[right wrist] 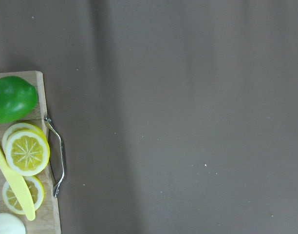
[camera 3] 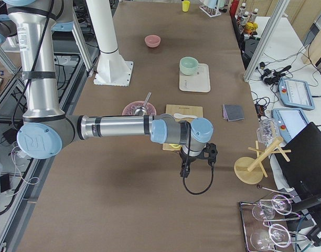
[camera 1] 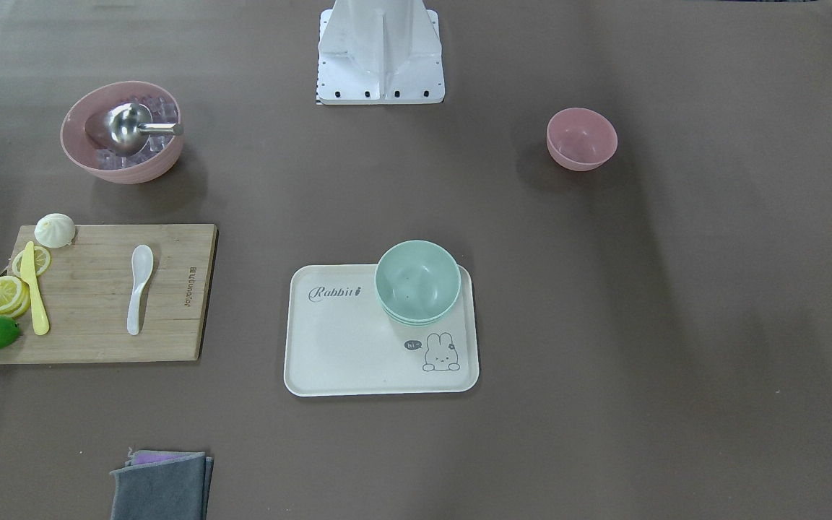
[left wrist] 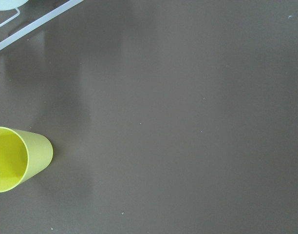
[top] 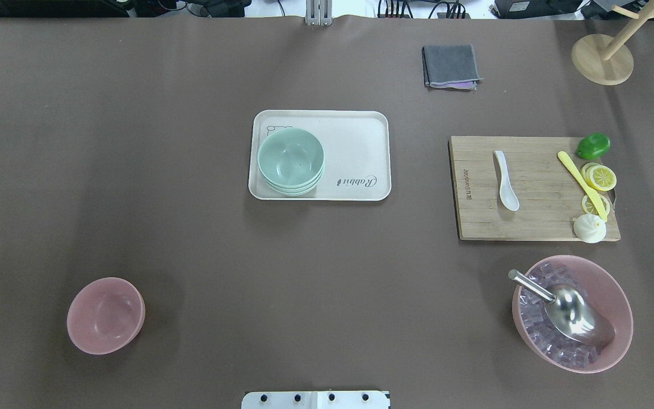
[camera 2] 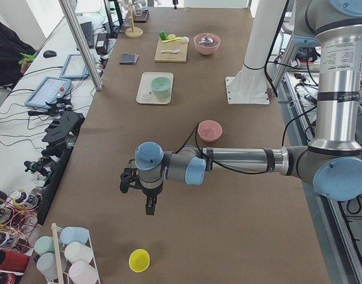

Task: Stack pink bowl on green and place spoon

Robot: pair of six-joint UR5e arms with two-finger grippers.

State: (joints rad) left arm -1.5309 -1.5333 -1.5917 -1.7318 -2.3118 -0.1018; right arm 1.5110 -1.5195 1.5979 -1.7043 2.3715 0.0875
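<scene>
Because the pink bowl [top: 105,315] lies on the robot's left, well apart from the green bowl [top: 290,160], the left gripper [camera 2: 150,207], opening indiscernible, is nearer.

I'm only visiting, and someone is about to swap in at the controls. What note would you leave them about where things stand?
Left gripper: above bare table near a yellow cup; open or shut cannot be told.
Right gripper: past the cutting board; cannot be told either.
Pink bowl: upright, alone on the robot's left side.
Green bowl: on the tray, empty.
Spoon: lying on the cutting board.
Done: nothing.
Left: stack pink on green, place spoon.
</scene>
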